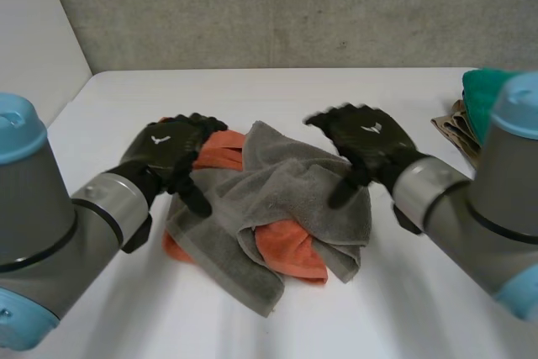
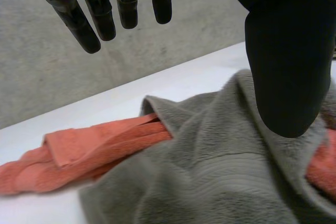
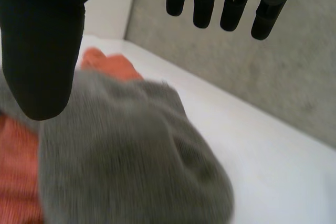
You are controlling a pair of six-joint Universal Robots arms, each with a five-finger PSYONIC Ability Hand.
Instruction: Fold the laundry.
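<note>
I see the grey towel (image 1: pixel 290 187) crumpled over the orange towel (image 1: pixel 290 251) in the middle of the frame, both soft, limp and light I reckon, so with my left hand (image 1: pixel 171 151) and right hand (image 1: pixel 370 142) spread and empty above them, I'd pinch the grey one's outer edge.

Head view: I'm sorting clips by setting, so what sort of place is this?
Probably a robot test bench, not a home: a white table against a plain grey wall, with a crumpled grey towel and orange towel laid out.

White table (image 1: pixel 336 90); grey concrete wall (image 1: pixel 294 6) behind.
</note>
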